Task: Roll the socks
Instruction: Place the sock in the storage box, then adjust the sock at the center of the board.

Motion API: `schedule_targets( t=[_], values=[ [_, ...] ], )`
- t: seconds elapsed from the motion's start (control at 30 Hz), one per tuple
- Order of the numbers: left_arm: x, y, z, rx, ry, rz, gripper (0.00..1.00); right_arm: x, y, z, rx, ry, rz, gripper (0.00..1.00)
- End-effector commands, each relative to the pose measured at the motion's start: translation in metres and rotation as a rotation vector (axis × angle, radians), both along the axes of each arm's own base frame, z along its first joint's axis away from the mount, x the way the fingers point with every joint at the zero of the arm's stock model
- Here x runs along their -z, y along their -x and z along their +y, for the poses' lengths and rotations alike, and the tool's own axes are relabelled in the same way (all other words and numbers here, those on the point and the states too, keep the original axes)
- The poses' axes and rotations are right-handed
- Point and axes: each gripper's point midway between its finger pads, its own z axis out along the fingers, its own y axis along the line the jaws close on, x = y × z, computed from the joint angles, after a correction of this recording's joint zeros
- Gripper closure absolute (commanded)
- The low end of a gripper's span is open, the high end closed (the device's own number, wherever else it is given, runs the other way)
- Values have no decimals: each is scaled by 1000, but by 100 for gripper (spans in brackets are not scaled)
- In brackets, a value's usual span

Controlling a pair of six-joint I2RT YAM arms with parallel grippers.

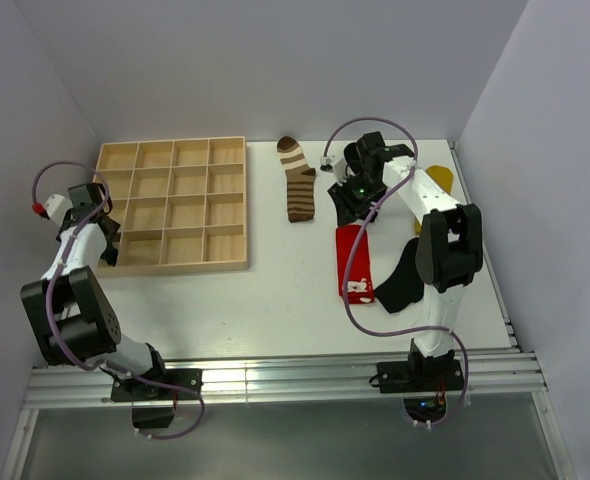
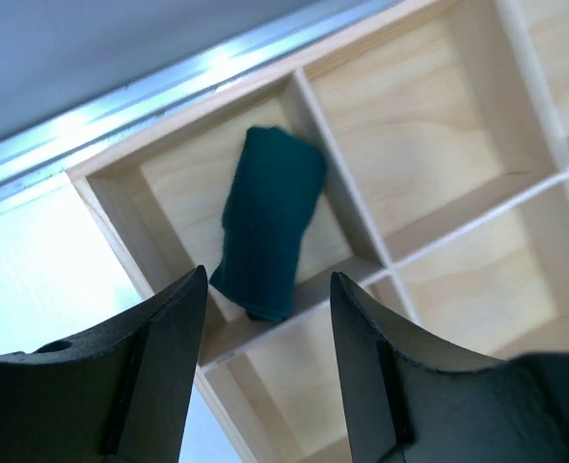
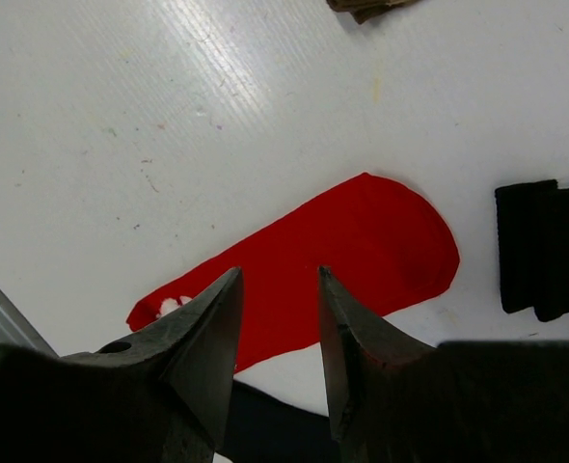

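Inside corner compartment [image 2: 183, 188], teal sock [image 2: 265, 231] rolled, red sock [image 3: 352, 251] flat

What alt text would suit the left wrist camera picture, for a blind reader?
A rolled dark teal sock lies in a corner compartment of a divided wooden tray. The left gripper hangs open above it, its two black fingers holding nothing.

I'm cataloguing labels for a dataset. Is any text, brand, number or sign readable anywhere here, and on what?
None readable.
The red sock carries a white patch, too small to read.
The wooden tray and rolled teal sock show no markings.
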Motion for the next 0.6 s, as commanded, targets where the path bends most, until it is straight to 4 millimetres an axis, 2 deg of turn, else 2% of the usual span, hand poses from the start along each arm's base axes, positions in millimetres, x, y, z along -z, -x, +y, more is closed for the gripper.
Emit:
schedule_targets(
  t=[0.0,0.07,0.1,0.17,0.2,0.27,0.3,0.37,0.43,0.57],
  values=[
    [-55,-18,-3,39,-51,-147,42,-24,-2,-3,14,14,-97,56],
    [-75,-24,-13,78,-68,-210,42,-22,-1,-11,28,51,-119,56],
    [-83,-32,-26,126,-61,-236,42,-12,6,-17,31,71,-102,56],
    [-98,-39,-40,174,-60,-274,42,-7,6,-28,47,121,-133,56],
    [-110,-45,-47,201,-60,-301,42,4,12,-34,52,148,-116,56],
    [-127,-55,-75,288,-65,-338,42,13,11,-46,57,207,-137,56],
    [-138,-62,-96,346,-62,-364,42,24,19,-51,54,227,-112,56],
    [-148,-67,-119,417,-55,-384,42,34,25,-58,40,265,-104,56],
    [-158,-72,-155,519,-31,-414,42,48,39,-63,24,284,-64,56],
    [-164,-73,-199,657,29,-456,41,65,63,-65,-9,286,0,56]
  ],
)
